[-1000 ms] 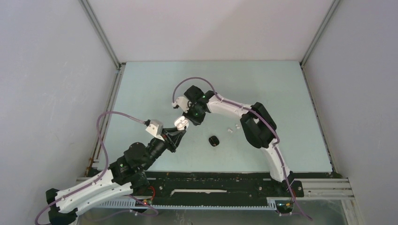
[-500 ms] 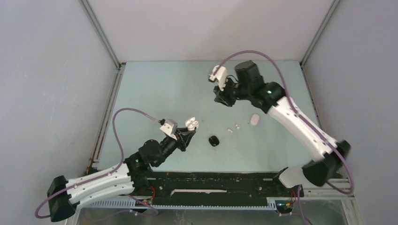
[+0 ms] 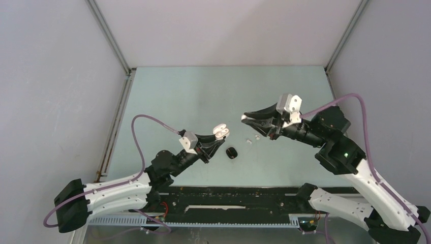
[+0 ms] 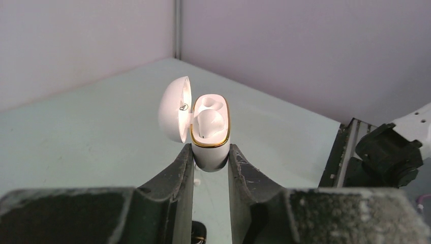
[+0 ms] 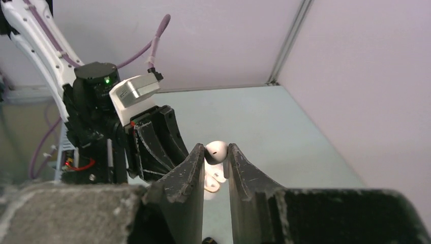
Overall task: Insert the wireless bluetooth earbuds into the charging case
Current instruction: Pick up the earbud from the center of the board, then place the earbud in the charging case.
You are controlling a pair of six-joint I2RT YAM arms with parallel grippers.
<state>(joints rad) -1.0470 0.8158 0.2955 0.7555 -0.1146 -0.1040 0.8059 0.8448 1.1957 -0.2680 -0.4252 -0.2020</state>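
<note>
I find the right gripper clenched on one white earbud, pinched at the fingertips and held clear of the table; the left gripper grasps the white charging case by its lower body, upright, with the lid swung open; the two grippers face each other, near but apart; two loose earbuds lie on the table between the arms; a black oval item rests just beside them.

White charging case (thin gold rim round its mouth); white earbud; glossy black case; pale mint table.
</note>
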